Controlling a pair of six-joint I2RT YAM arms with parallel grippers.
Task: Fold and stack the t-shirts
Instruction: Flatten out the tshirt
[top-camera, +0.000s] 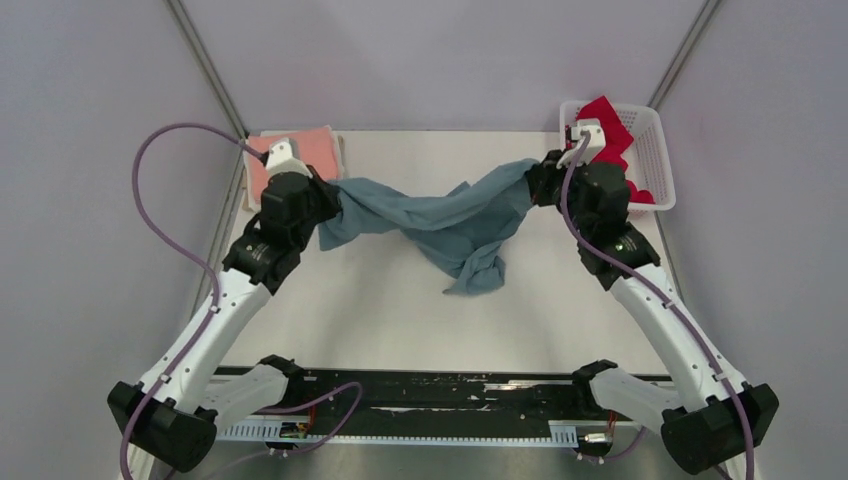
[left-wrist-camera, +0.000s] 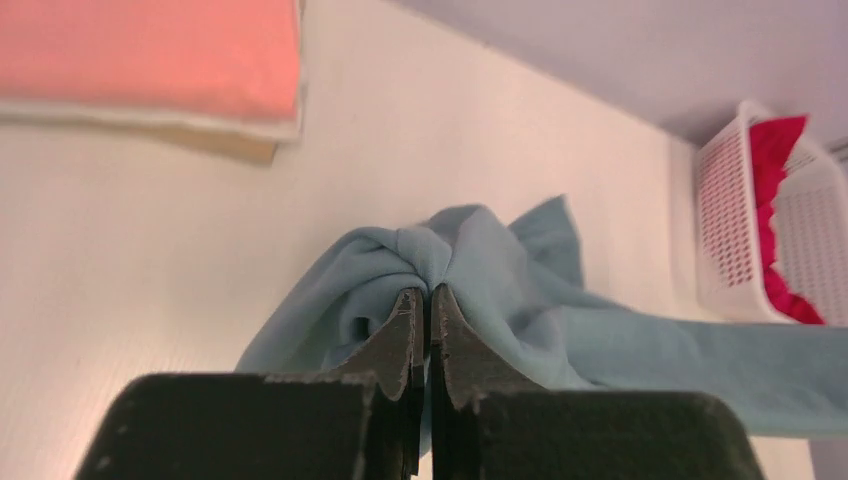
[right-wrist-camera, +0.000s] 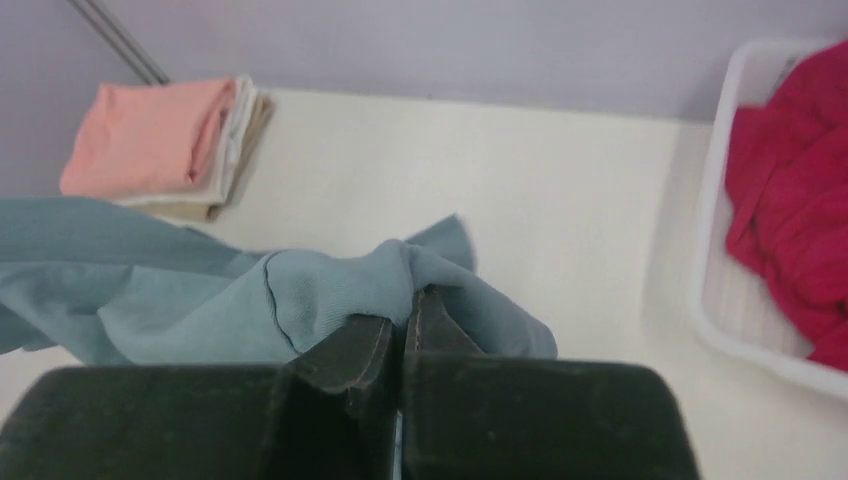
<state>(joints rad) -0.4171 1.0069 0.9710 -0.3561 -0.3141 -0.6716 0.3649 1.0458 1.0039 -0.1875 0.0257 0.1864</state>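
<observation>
The grey-blue t-shirt (top-camera: 440, 215) hangs stretched between both grippers above the table's far middle, its loose part drooping to the table (top-camera: 476, 270). My left gripper (top-camera: 335, 205) is shut on its left end (left-wrist-camera: 440, 260). My right gripper (top-camera: 535, 180) is shut on its right end (right-wrist-camera: 370, 280). The salmon-pink shirt (top-camera: 300, 150) lies folded at the far left on top of a pale folded cloth, and shows in the left wrist view (left-wrist-camera: 150, 50) and the right wrist view (right-wrist-camera: 150, 140). The red shirt (top-camera: 612, 135) lies crumpled in the basket.
The white lattice basket (top-camera: 655, 150) stands at the far right corner, also in the left wrist view (left-wrist-camera: 730, 220) and the right wrist view (right-wrist-camera: 720, 300). Grey walls close in the table on three sides. A black rail with cables runs along the near edge (top-camera: 430, 395).
</observation>
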